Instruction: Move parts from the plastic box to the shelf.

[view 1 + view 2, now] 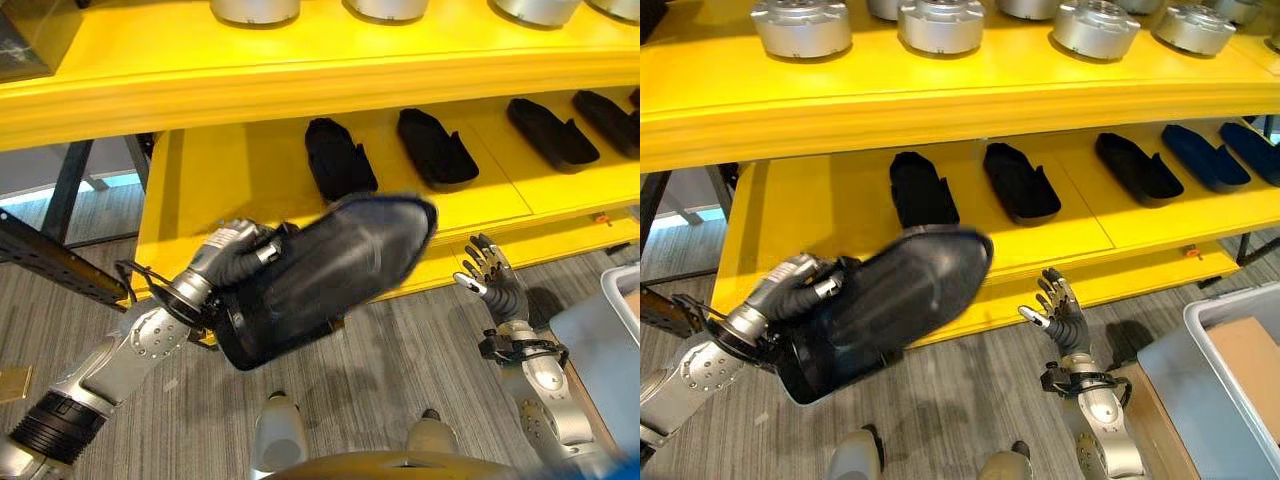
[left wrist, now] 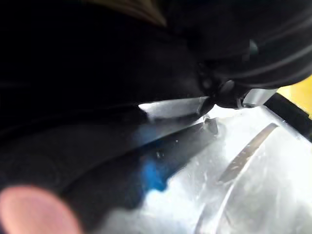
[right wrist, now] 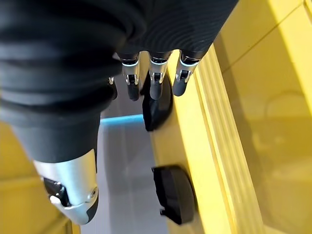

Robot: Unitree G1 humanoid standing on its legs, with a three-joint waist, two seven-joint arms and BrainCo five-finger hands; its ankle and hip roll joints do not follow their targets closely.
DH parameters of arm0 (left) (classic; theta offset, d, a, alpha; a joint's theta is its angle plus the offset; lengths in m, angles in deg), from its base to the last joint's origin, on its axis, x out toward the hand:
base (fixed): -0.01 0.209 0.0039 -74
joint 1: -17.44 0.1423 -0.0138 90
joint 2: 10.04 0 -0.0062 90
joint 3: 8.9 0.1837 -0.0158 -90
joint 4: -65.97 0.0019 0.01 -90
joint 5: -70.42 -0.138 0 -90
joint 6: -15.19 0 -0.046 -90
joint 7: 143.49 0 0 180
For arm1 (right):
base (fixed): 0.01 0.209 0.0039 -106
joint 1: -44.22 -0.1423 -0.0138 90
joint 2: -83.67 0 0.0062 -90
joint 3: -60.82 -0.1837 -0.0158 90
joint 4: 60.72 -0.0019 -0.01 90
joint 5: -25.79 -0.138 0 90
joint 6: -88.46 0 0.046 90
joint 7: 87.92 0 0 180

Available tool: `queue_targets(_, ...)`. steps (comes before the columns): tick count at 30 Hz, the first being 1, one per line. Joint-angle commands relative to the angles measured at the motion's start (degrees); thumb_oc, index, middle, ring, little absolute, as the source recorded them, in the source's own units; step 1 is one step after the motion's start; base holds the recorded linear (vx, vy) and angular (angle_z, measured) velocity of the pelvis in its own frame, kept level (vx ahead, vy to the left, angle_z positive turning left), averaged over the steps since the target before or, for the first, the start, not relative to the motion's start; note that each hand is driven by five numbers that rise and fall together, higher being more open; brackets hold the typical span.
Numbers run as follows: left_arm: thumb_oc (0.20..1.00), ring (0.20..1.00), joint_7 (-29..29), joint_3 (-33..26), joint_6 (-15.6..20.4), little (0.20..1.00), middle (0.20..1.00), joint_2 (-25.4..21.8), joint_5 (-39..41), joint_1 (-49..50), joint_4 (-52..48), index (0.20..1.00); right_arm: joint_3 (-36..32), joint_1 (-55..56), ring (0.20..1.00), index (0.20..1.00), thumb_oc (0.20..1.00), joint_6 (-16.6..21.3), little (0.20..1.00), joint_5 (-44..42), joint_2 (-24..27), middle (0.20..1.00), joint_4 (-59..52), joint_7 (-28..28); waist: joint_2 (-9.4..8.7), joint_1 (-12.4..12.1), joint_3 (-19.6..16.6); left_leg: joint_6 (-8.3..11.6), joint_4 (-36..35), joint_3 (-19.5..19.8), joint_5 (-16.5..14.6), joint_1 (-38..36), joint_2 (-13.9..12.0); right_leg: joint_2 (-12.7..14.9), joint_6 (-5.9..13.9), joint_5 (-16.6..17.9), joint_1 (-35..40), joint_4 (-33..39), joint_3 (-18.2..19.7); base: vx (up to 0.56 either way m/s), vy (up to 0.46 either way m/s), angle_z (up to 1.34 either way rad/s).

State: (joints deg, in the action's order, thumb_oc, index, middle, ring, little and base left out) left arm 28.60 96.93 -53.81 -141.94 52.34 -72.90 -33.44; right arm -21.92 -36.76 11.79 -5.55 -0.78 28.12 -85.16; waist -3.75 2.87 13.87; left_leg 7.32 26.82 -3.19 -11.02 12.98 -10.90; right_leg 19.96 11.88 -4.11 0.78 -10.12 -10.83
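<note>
Left hand [image 1: 800, 285] curled round one end of a large black moulded part [image 1: 895, 300], carried in the air in front of the lower shelf [image 1: 820, 215] of the yellow rack, long axis tilted, far end raised towards the shelf edge and overlapping it in the head views. Part not resting on anything; blurred in both eye views. Right hand [image 1: 1060, 315] empty, raised just in front of the shelf's front lip, fingers [image 3: 156, 83] straight and loosely spread, pointing forward. On the lower shelf: row of black parts [image 1: 1020, 180] of the same kind lying side by side, apart from one another. On the upper shelf [image 1: 940, 85]: row of round silver metal parts [image 1: 940, 25]. Grey plastic box [image 1: 1230, 340] on the floor at right, well apart from the carried part.
</note>
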Motion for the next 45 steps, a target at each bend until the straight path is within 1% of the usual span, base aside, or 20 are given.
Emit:
queue_targets(1,0.200,0.200,-4.3,-2.3,4.3,0.200,0.200,1.2,-3.2,-2.6,-1.0,0.200,-1.5,-1.1,1.000,1.000,1.000,5.9,1.000,-1.6,2.4,1.000,-2.9,1.0,0.03,-0.4,-1.7,1.06,-3.6,1.2,3.2,-4.8,-2.9,-0.1,-0.44,0.6,-3.1,-7.1,2.7,0.00,0.000,-0.14)
queue_targets(5,0.200,0.200,-5.0,2.4,4.9,0.200,0.200,-3.7,-8.4,-5.5,0.9,0.200,-1.9,-1.2,1.000,1.000,1.000,7.0,1.000,-1.4,3.3,1.000,-3.0,1.8,0.09,0.2,-0.6,1.11,-2.8,1.0,3.0,-4.3,-3.3,-0.5,-0.28,0.4,-4.2,-8.0,3.7,-0.02,-0.001,-0.07)
queue_targets(9,0.200,0.200,-4.6,2.8,4.3,0.200,0.200,-4.3,-8.2,-5.1,2.7,0.200,-1.9,-1.0,1.000,1.000,1.000,7.2,1.000,-1.1,3.5,1.000,-3.1,2.0,0.14,0.3,0.2,1.18,-2.3,0.9,3.0,-4.2,-3.5,-0.8,-0.29,0.4,-4.8,-8.6,4.3,-0.02,0.001,-0.09)
queue_targets(11,0.200,0.200,-4.6,1.2,3.9,0.200,0.200,-3.1,-6.8,-3.6,3.6,0.200,-2.2,-0.9,1.000,1.000,1.000,7.2,1.000,-1.2,3.5,1.000,-3.3,2.0,0.16,0.2,0.7,1.19,-2.3,0.8,3.0,-4.1,-3.6,-0.9,-0.30,0.4,-5.3,-8.8,4.7,-0.04,0.000,-0.07)
queue_targets(12,0.200,0.200,-5.0,-1.0,3.5,0.200,0.200,-1.5,-5.4,-1.7,4.2,0.200,-2.5,-0.8,1.000,1.000,1.000,7.2,1.000,-1.2,3.3,1.000,-3.4,2.1,0.12,0.1,1.0,1.15,-2.2,0.8,3.0,-3.9,-3.7,-1.1,-0.39,0.5,-5.7,-9.0,4.9,-0.04,-0.003,-0.03)
queue_targets(13,0.200,0.200,-5.9,-4.5,2.6,0.200,0.200,0.9,-2.9,0.7,4.9,0.200,-3.0,-0.6,1.000,1.000,1.000,7.1,1.000,-1.0,3.0,1.000,-3.6,2.2,0.06,-0.1,1.4,1.08,-2.2,0.9,3.1,-3.8,-3.8,-1.2,-0.45,0.6,-6.1,-9.1,5.2,-0.03,-0.004,-0.04)
queue_targets(17,0.200,0.200,-7.4,-11.1,1.2,0.200,0.200,5.9,1.2,4.9,6.0,0.200,-3.8,-0.2,1.000,1.000,1.000,6.7,1.000,-1.2,2.8,1.000,-4.0,2.3,0.01,-0.3,2.1,0.98,-2.4,0.7,3.2,-3.9,-3.9,-1.3,-0.62,0.6,-6.2,-9.3,5.2,-0.01,0.001,-0.02)
queue_targets(18,0.200,0.200,-9.1,-15.2,-0.2,0.200,0.200,9.2,1.5,6.8,7.2,0.200,-4.7,0.1,1.000,1.000,1.000,6.3,1.000,-0.9,2.5,1.000,-4.0,2.4,-0.03,-0.7,2.4,0.95,-2.6,0.7,3.2,-4.0,-3.8,-1.3,-0.77,0.5,-6.1,-9.3,5.3,0.00,0.000,0.00)
queue_targets(20,0.200,0.200,-10.1,-17.6,-1.1,0.200,0.200,11.5,1.8,7.8,8.3,0.200,-5.0,0.2,1.000,1.000,1.000,5.9,1.000,-0.9,2.2,1.000,-4.0,2.5,0.02,-0.9,2.6,0.96,-2.8,0.7,3.3,-4.2,-3.7,-1.3,-0.89,0.5,-6.0,-9.2,5.3,0.00,0.000,0.00)
queue_targets(22,0.200,0.200,-10.9,-19.6,-1.9,0.200,0.200,12.5,0.8,8.5,8.9,0.200,-5.4,0.0,1.000,1.000,1.000,5.7,1.000,-0.8,2.2,1.000,-4.2,2.5,0.02,-0.9,3.0,0.99,-3.0,0.6,3.3,-4.3,-3.7,-1.2,-0.95,0.5,-5.9,-9.2,5.3,0.00,0.000,0.00)
queue_targets(24,0.200,0.200,-11.6,-21.4,-2.4,0.200,0.200,14.0,1.4,9.2,9.8,0.200,-5.7,0.2,1.000,1.000,1.000,5.2,1.000,-0.7,2.3,1.000,-4.3,2.3,0.04,-1.0,3.3,1.01,-3.1,0.5,3.4,-4.5,-3.7,-1.2,-1.03,0.6,-5.8,-9.2,5.3,0.00,0.000,0.00)
queue_targets(26,0.200,0.200,-12.9,-24.4,-3.5,0.200,0.200,16.6,3.6,9.7,12.7,0.200,-6.1,0.1,1.000,1.000,1.000,4.5,1.000,-0.7,2.3,1.000,-4.1,2.2,0.07,-1.4,3.9,0.97,-3.5,0.5,3.7,-4.9,-3.8,-1.2,-1.26,0.5,-5.5,-9.2,5.2,0.00,0.000,0.00)
queue_targets(31,0.200,0.200,-13.9,-26.0,-4.2,0.200,0.200,18.0,6.1,8.8,14.8,0.200,-6.0,-0.3,1.000,1.000,1.000,4.0,1.000,-0.8,2.3,1.000,-3.9,2.1,0.03,-1.6,4.0,0.97,-3.8,0.5,3.8,-5.1,-3.8,-1.3,-1.36,0.4,-5.4,-9.4,5.3,0.00,0.000,0.00)
queue_targets(34,0.200,0.200,-14.1,-25.6,-5.3,0.200,0.200,19.8,12.2,3.8,16.9,0.200,-5.2,-1.2,1.000,1.000,1.000,2.9,1.000,-1.0,2.0,1.000,-3.7,2.0,-0.05,-1.3,3.9,1.12,-3.8,0.7,4.2,-5.1,-3.7,-1.2,-1.46,0.5,-5.0,-9.3,5.2,0.00,0.000,0.00)
queue_targets(38,0.200,0.200,-15.5,-24.4,-6.4,0.200,0.200,20.5,16.3,-2.0,20.6,0.200,-4.2,-2.1,1.000,1.000,1.000,2.1,1.000,-0.7,1.9,1.000,-3.4,2.3,-0.26,-0.9,3.4,1.22,-3.7,0.7,4.3,-4.8,-3.6,-1.2,-1.41,0.7,-5.2,-9.5,5.3,0.00,0.000,0.00)
queue_targets(41,0.200,0.200,-16.6,-23.9,-6.7,0.200,0.200,20.4,19.6,-5.8,22.8,0.200,-3.2,-2.7,1.000,1.000,1.000,1.6,1.000,-0.6,1.6,1.000,-3.1,2.4,-0.38,-0.7,3.0,1.25,-3.7,0.8,4.4,-4.6,-3.6,-1.2,-1.38,0.7,-5.5,-9.6,5.5,0.00,0.000,0.00)
queue_targets(43,0.200,0.200,-17.9,-24.1,-6.3,0.200,0.200,20.2,21.8,-8.3,24.1,0.200,-2.5,-2.8,1.000,1.000,1.000,1.2,1.000,-0.6,1.6,1.000,-3.0,2.4,-0.51,-0.5,2.7,1.30,-3.6,0.9,4.5,-4.4,-3.6,-1.3,-1.35,0.7,-5.5,-9.6,5.5,0.00,0.000,0.00)
queue_targets(45,0.200,0.200,-19.2,-24.3,-6.2,0.200,0.200,19.0,23.9,-11.4,25.8,0.200,-1.5,-2.8,1.000,1.000,1.000,0.9,1.000,-0.8,1.7,1.000,-3.0,2.1,-0.74,-0.4,2.4,1.37,-3.5,1.2,4.5,-3.8,-3.7,-1.3,-1.27,0.6,-5.8,-9.7,5.5,0.00,0.000,0.00)
